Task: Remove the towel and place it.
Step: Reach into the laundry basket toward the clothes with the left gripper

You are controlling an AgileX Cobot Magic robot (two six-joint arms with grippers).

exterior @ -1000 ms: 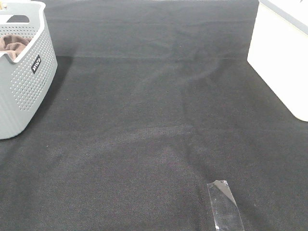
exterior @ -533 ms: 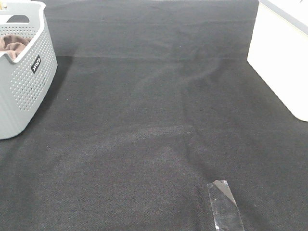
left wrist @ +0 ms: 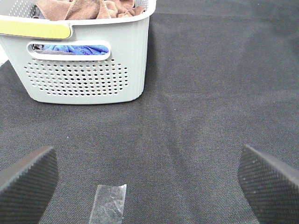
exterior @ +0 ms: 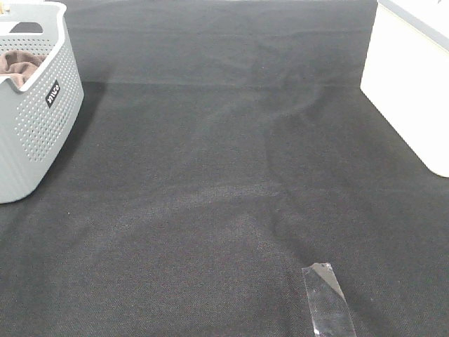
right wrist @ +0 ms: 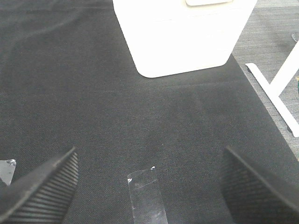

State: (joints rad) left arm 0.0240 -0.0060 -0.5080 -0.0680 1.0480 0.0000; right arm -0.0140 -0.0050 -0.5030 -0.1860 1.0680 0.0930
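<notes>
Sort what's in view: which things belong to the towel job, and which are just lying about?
Job: brown towel; grey basket holding it.
Lying about: blue cloth in the basket; tape strip; white box.

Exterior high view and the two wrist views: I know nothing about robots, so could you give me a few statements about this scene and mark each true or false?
1. The towel lies inside the grey basket. True.
2. The left gripper is clamped on the towel. False: it is open, holds nothing, and is short of the basket.
3. A blue item shows through the basket's handle slot. True.
4. The white box touches the basket. False: they stand at opposite sides of the black cloth.
5. The right gripper is shut. False: it is open and empty.
</notes>
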